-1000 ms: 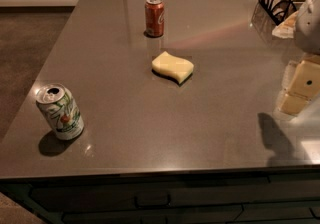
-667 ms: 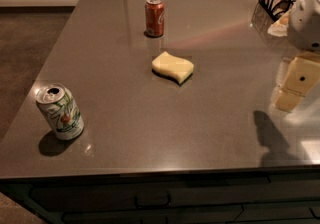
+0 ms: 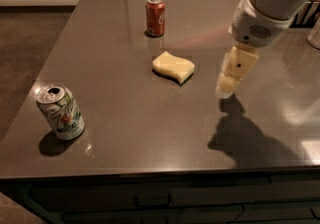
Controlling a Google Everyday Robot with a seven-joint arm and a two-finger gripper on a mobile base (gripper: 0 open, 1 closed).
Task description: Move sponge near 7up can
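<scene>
The pale yellow sponge [image 3: 173, 67] lies flat near the middle of the dark grey table [image 3: 125, 123]. The white 7up can [image 3: 60, 111] with green and red markings stands at the front left, leaning slightly, far from the sponge. My gripper [image 3: 227, 86] hangs from the white arm at the right, above the table and to the right of the sponge, apart from it. It holds nothing that I can see.
An orange-red can [image 3: 155, 16] stands at the back, behind the sponge. A dark object sits at the far right edge [image 3: 314, 33]. The table's front edge runs along the bottom, with drawers below. Carpeted floor lies to the left.
My arm and gripper have moved left, from the table's right edge toward the sponge. The sponge and both cans have not moved.
</scene>
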